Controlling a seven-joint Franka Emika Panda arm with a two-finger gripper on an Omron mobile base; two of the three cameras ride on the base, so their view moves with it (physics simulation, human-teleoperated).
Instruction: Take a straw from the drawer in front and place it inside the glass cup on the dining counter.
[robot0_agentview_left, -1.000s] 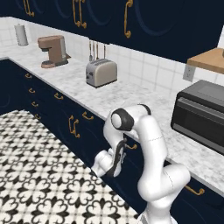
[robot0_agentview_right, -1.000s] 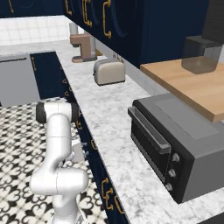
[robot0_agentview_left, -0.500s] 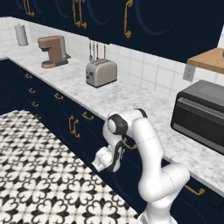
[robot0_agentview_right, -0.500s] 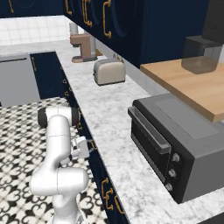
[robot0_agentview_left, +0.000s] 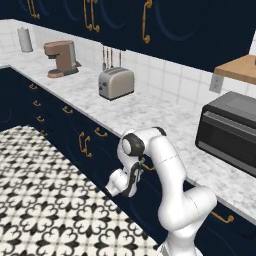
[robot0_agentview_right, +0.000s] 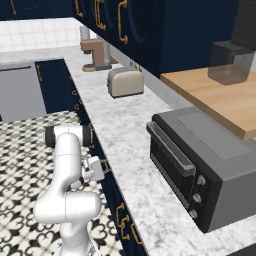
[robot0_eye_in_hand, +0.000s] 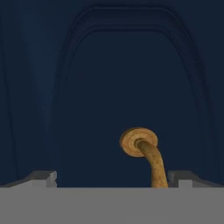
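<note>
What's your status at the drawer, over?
Gripper open, facing the drawer front. Brass handle between the fingertips, not yet gripped. Drawer shut. Nothing in the way.

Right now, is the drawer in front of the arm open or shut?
Shut. In the hand view the navy drawer front is flush and its brass handle sits between the open tool's tips.

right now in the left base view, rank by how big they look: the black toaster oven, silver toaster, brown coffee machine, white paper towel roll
1. black toaster oven
2. silver toaster
3. brown coffee machine, close to the toaster; it stands farther away, so that order is unsure
4. white paper towel roll, farthest away
</note>
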